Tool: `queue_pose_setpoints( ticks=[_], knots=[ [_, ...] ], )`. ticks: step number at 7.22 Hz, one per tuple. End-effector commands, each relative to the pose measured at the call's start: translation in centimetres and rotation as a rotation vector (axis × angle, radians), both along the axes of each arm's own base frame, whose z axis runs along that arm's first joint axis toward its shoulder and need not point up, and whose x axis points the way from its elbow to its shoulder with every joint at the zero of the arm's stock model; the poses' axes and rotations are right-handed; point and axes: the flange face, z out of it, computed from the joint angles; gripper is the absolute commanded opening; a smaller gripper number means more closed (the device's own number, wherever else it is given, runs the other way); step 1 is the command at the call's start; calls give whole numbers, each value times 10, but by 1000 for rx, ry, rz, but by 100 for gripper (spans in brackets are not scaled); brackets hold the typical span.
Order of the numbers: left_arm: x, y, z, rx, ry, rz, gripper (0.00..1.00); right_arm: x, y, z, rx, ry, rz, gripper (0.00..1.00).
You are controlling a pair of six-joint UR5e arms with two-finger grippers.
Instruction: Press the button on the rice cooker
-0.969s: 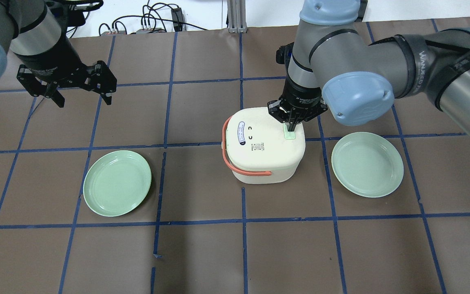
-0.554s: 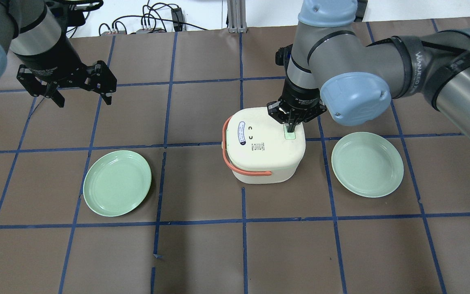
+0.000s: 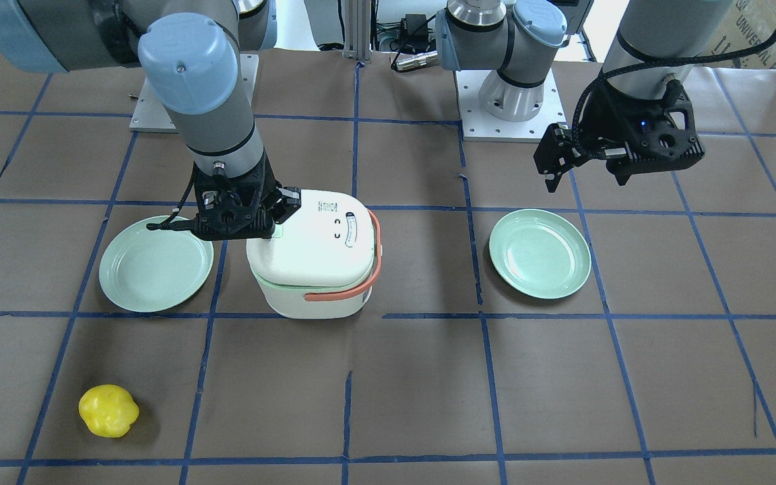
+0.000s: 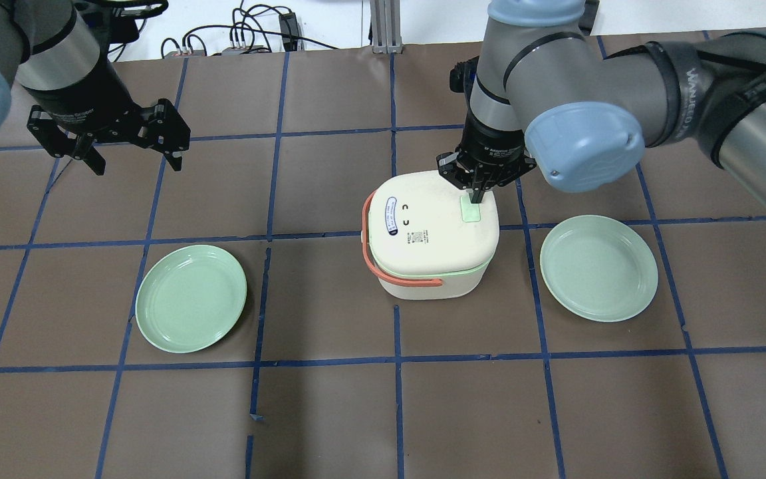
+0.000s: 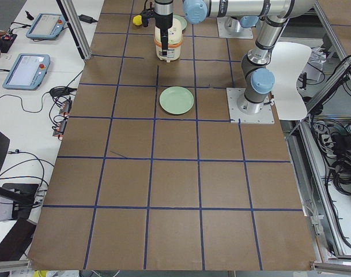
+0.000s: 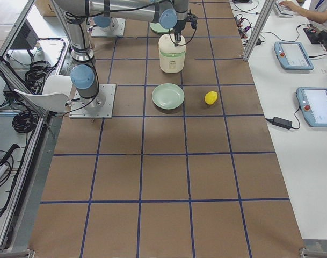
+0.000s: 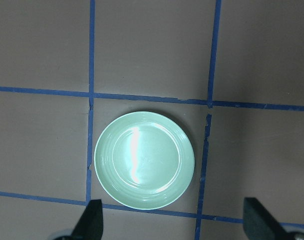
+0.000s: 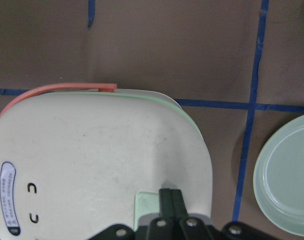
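My right end effector (image 4: 478, 197), clenched, is rising off the green button (image 4: 471, 213) at 2 o'clock on the rice cooker (image 4: 423, 233), mid table (image 4: 330, 412). The lid seam gapes, so I judge the press done and only withdrawal left. The left end effector (image 4: 137, 165) hangs released.

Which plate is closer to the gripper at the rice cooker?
The right-side plate, beside the right gripper; the other plate sits past the cooker, on the robot's left.

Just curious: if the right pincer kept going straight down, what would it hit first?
The pale green button on the rice cooker's lid, directly under the shut right pincer; whether they touch is unclear.
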Motion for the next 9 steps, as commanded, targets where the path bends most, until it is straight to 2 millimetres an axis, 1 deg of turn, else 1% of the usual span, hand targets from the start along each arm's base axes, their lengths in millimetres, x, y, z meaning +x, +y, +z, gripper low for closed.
queue_pose_setpoints(
  ticks=[1,2,3,4,5,6,7,8,9],
  knots=[
    [0,0,0,0,0,0,100,-16,-12,52,-12,21,-13,32],
    [0,0,0,0,0,0,100,-40,-19,67,-19,90,38,50],
    [0,0,0,0,0,0,100,-63,-23,82,-47,114,63,74],
    [0,0,0,0,0,0,100,-77,-10,98,-54,108,43,80],
    [0,0,0,0,0,0,100,-89,3,107,-41,105,27,91],
    [0,0,0,0,0,0,100,-91,14,116,-59,101,29,99],
    [0,0,0,0,0,0,100,-93,18,100,-36,102,25,99],
    [0,0,0,0,0,0,100,-90,20,91,-25,99,31,99],
    [0,0,0,0,0,0,100,-92,20,92,-25,92,27,100]
  ],
)
